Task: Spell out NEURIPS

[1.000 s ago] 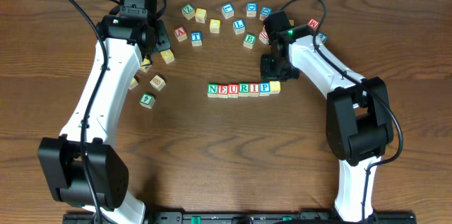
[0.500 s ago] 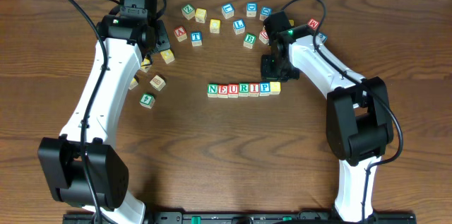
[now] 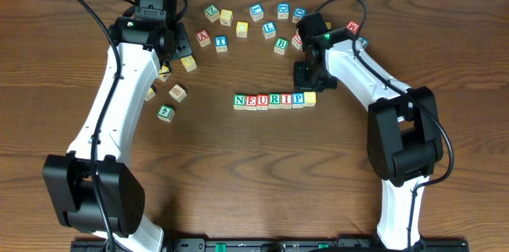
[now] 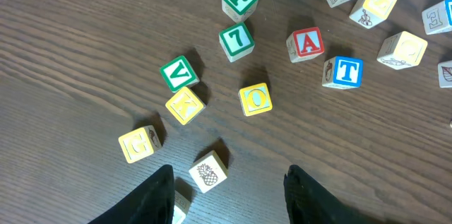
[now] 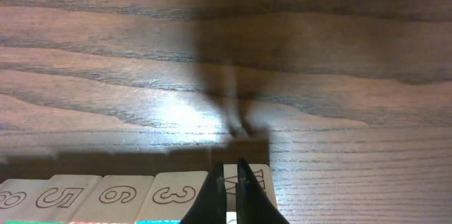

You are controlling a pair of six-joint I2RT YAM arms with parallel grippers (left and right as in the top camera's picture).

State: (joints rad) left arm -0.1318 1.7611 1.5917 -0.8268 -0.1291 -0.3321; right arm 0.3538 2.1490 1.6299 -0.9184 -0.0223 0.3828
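On the table's middle, a row of cubes reads green N [image 3: 239,101], red E [image 3: 250,101], red U [image 3: 262,101], green R [image 3: 274,101], red I [image 3: 286,101], blue P [image 3: 297,100]. A plain yellowish cube [image 3: 309,98] closes the row's right end. My right gripper [image 3: 306,85] hangs shut and empty at that end. In the right wrist view its tips [image 5: 232,189] overlap the end cube [image 5: 260,178]; whether they touch it I cannot tell. My left gripper [image 4: 229,189] stands open over loose cubes at the far left, a pineapple cube [image 4: 209,171] just ahead of it.
Spare cubes lie in an arc behind the row, among them a red A [image 3: 203,38], a blue T [image 3: 221,43] and a green B [image 3: 281,45]. More sit near the left arm, such as a green F [image 3: 165,112] and a yellow O [image 4: 255,99].
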